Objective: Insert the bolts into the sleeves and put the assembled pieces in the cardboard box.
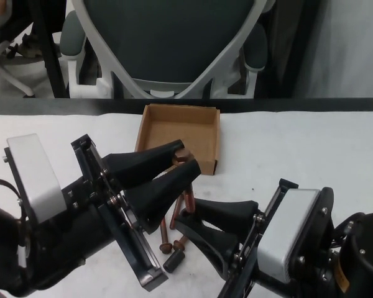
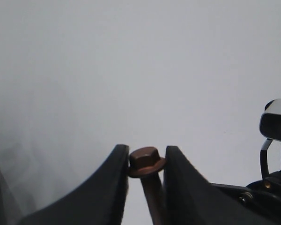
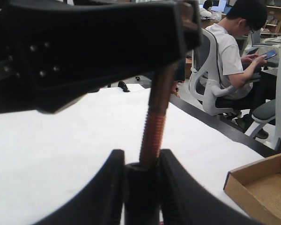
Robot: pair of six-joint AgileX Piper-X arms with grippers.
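With the left hand clamped on a bolt by its head and the right hand gripping a sleeve, the thread is only just entering above the middle of the tabletop, other bolts lie loose there, and the cardboard box by the far edge looks empty, so most work remains.

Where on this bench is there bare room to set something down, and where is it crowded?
Bare bench lies right of the box and left of it. Crowded on the box's near side: left hand with bolt, right hand with sleeve, loose bolts beneath.
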